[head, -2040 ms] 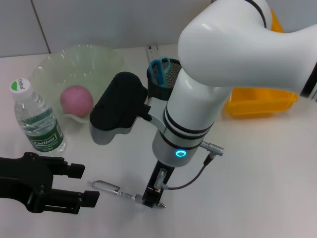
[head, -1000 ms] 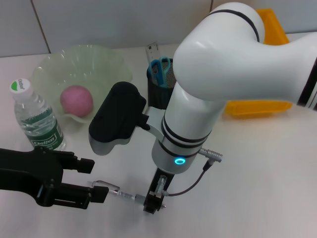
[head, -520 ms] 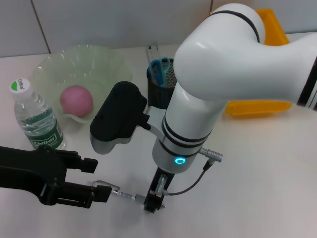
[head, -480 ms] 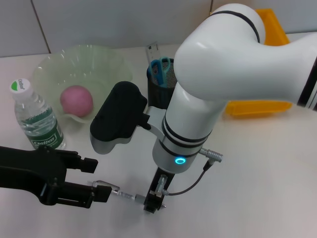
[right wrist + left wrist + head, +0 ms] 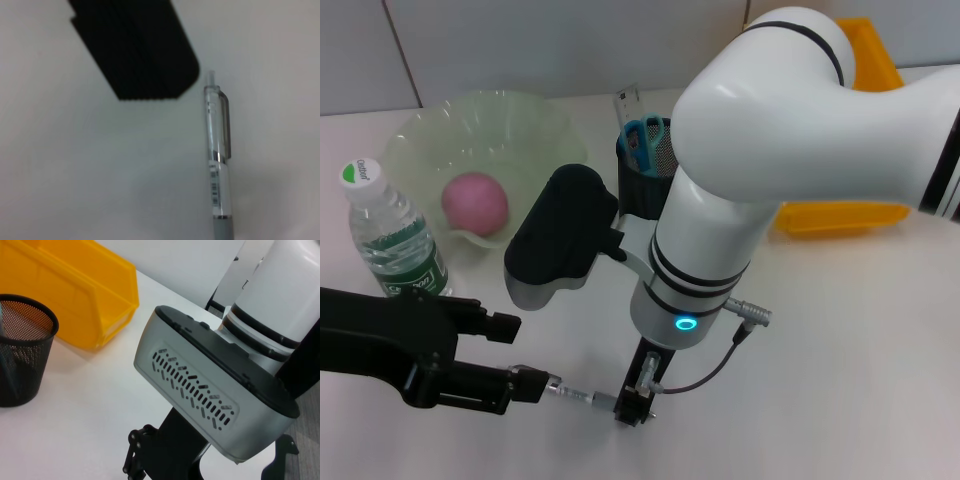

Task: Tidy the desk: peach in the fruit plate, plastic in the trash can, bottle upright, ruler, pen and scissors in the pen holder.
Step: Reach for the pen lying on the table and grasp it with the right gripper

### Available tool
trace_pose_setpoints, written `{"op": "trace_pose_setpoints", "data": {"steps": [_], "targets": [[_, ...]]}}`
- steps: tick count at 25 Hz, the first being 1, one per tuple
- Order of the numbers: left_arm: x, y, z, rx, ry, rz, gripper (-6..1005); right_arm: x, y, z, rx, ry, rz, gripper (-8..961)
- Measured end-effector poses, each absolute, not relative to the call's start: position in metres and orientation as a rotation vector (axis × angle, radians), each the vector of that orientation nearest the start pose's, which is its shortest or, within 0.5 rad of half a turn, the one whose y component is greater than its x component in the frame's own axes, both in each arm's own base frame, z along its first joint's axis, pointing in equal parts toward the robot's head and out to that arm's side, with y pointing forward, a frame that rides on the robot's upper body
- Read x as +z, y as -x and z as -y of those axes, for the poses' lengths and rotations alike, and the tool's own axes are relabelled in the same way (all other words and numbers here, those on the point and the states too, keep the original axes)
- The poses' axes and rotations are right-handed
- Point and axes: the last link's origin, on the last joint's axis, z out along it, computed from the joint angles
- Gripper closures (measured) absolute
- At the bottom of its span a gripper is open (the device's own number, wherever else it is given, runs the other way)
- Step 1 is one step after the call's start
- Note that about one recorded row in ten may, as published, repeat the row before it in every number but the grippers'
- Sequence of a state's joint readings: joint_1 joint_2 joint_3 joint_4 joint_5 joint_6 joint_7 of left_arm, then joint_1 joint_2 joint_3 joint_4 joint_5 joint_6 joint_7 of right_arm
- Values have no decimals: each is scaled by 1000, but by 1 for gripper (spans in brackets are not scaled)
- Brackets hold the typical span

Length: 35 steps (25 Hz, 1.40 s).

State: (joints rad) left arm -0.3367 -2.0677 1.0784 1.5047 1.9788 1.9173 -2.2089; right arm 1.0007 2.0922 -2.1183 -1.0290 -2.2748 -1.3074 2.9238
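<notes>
The pen [image 5: 575, 394] lies near the front edge of the desk [image 5: 860, 340], between the two grippers. The left gripper [image 5: 510, 355], jaws spread wide, hovers well above its clip end; the right gripper [image 5: 632, 408] is partly open at its other end. Along the left edge stands the bottle [image 5: 392, 238] upright; the peach [image 5: 474, 201] sits in the fruit plate [image 5: 535, 125]; scissors [image 5: 643, 137] stand in the pen holder [image 5: 638, 180].

Glossy clear-plastic pen [image 5: 219, 165] (metal clip)

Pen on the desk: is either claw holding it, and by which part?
No, the right claw is partly open at the pen near its tip end. Left claw sits open high above the clip end, not closed.
</notes>
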Motion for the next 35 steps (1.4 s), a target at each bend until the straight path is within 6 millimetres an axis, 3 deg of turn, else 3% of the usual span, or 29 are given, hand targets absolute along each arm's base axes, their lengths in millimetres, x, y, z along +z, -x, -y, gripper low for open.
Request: {"op": "trace_pose_setpoints", "data": {"steps": [35], "targets": [[55,178,-279,-262,3020,830,214,-141,-98,-308,-885,2836,-600,710]]}}
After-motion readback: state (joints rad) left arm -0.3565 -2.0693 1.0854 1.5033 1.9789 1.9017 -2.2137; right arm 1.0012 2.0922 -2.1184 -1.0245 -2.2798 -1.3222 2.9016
